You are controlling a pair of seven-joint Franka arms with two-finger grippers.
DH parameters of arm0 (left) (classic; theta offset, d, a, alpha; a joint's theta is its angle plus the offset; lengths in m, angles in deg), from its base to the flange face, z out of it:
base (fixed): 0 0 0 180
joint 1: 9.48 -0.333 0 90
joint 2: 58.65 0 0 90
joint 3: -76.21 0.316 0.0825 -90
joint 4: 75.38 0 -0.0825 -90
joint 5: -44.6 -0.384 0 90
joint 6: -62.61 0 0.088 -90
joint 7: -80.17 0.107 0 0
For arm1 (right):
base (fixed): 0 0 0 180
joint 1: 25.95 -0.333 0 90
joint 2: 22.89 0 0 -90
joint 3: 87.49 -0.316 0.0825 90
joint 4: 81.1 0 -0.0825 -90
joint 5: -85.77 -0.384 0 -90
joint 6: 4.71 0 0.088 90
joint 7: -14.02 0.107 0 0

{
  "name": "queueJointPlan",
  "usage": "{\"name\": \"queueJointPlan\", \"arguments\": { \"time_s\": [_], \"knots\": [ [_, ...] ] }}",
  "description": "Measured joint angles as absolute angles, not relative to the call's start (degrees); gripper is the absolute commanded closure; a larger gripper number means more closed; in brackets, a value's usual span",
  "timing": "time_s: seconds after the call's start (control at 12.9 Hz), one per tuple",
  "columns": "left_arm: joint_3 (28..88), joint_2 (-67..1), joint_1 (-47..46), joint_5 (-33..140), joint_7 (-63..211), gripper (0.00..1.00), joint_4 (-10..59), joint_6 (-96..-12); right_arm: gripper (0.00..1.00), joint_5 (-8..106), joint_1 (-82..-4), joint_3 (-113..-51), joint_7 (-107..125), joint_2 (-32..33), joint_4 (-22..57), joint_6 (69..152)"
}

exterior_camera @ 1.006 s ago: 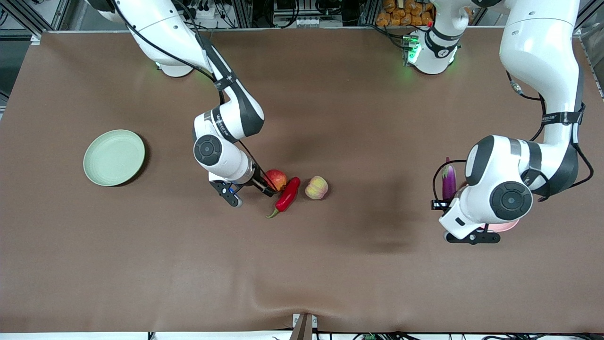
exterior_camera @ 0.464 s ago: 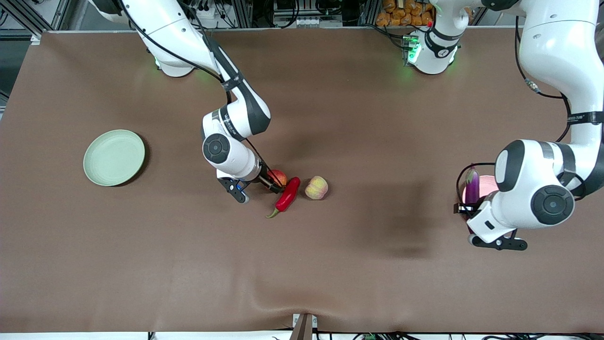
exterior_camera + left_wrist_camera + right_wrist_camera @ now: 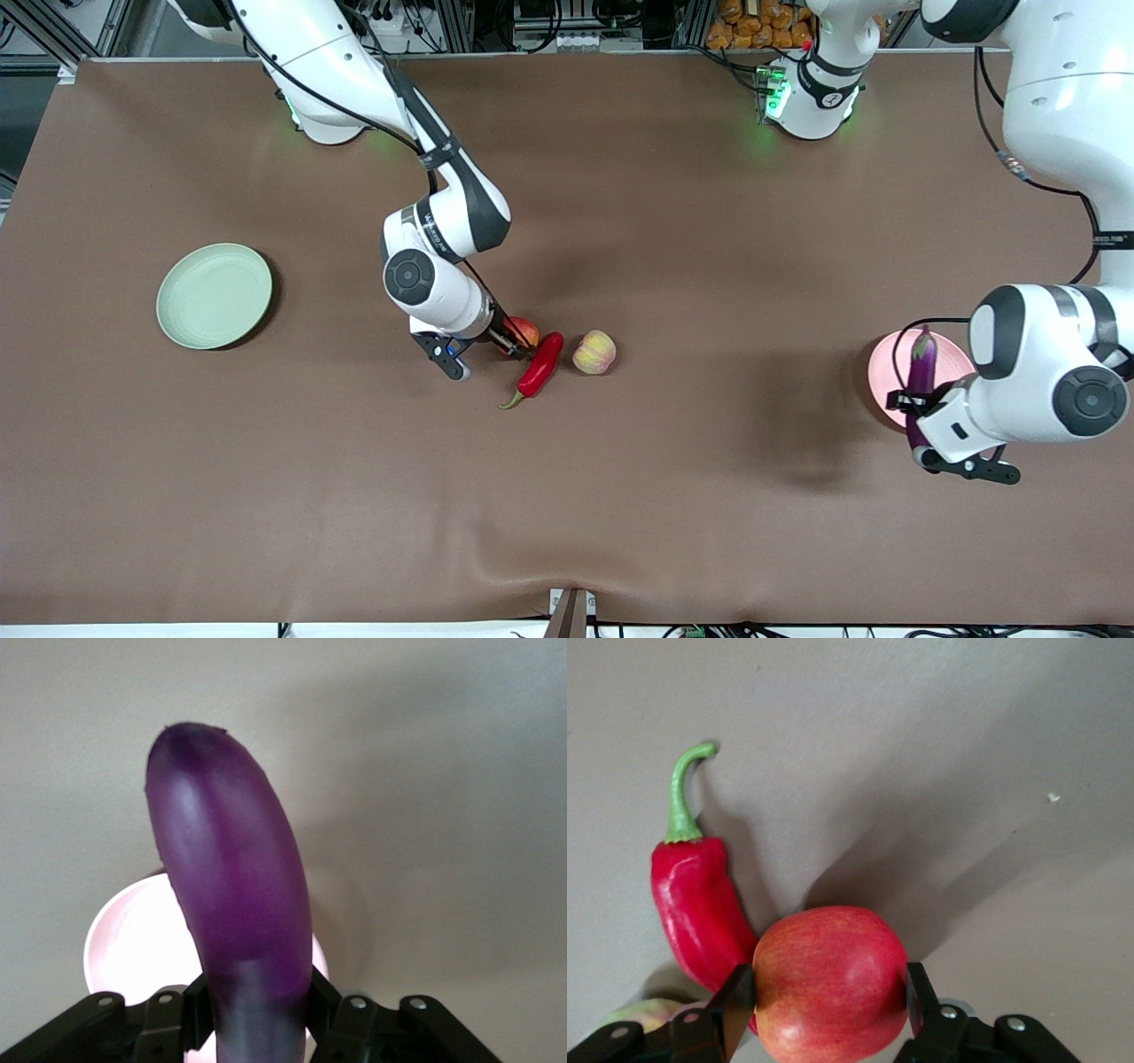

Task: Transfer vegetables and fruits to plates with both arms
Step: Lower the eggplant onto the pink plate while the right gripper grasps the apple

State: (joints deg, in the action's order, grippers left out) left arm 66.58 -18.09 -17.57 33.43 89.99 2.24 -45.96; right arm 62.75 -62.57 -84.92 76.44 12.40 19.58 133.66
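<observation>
Holding, left tool (image 3: 921, 424): clamped on the long purple eggplant (image 3: 921, 383), carried in the air over the pink plate (image 3: 886, 377); in the left wrist view the eggplant (image 3: 232, 895) rises from between the fingers (image 3: 200, 1005) with the pink plate (image 3: 133, 950) under it.
Holding, right tool (image 3: 516, 344): down at the counter (image 3: 673, 505), its two fingers (image 3: 735, 997) pressed against both sides of the red apple (image 3: 830, 981).
Apple: near the middle of the counter, partly hidden by the right arm's wrist in the front view (image 3: 524, 331), with the chili just beside it.
Chili pepper (image 3: 539, 368): lies on the counter between the apple and the peach, its green stem pointing toward the front camera; in the right wrist view the chili pepper (image 3: 695, 904) runs right up to the apple, and contact cannot be told.
Peach (image 3: 594, 352): on the counter just beside the chili, toward the left arm's end; apart from both tools.
Green plate (image 3: 214, 295): toward the right arm's end of the counter, well apart from the fruit, nothing on it.
Pink plate: toward the left arm's end, partly covered by the left arm and the eggplant.
</observation>
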Motion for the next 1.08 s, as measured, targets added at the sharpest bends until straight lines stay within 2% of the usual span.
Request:
{"name": "queueJointPlan", "arguments": {
  "time_s": [0.31,0.39,0.46,0.54,0.62,0.7,0.85,1.08],
  "knots": [
    [66.56,-17.41,-20.22,33.43,94.28,1.00,2.36,-45.97,0.12,62.47,-64.60,-84.93,77.09,13.50,19.83,136.04],
    [66.56,-17.25,-20.59,33.43,94.79,1.00,2.36,-45.97,0.22,62.42,-64.93,-84.93,77.13,13.88,19.83,136.75],
    [66.55,-17.12,-20.76,33.43,94.87,1.00,2.37,-45.99,0.40,62.40,-65.13,-84.93,77.16,14.00,19.82,137.13],
    [66.51,-17.00,-20.76,33.43,94.87,1.00,2.37,-46.00,0.68,62.40,-65.17,-84.89,77.25,13.89,19.81,137.11],
    [66.44,-16.85,-20.76,33.43,94.87,1.00,2.40,-46.00,0.87,62.36,-65.15,-84.82,77.31,13.90,19.81,137.11],
    [66.41,-16.67,-20.76,33.43,94.87,1.00,2.45,-46.00,1.00,62.36,-65.14,-84.72,77.30,13.90,19.80,137.11],
    [66.48,-15.93,-20.82,33.43,94.98,1.00,2.70,-46.01,1.00,62.36,-64.86,-84.34,77.13,13.87,19.54,135.89],
    [66.69,-13.43,-23.89,33.43,98.78,1.00,2.84,-46.26,1.00,62.42,-60.82,-83.54,73.25,13.20,15.29,125.21]
  ]
}}
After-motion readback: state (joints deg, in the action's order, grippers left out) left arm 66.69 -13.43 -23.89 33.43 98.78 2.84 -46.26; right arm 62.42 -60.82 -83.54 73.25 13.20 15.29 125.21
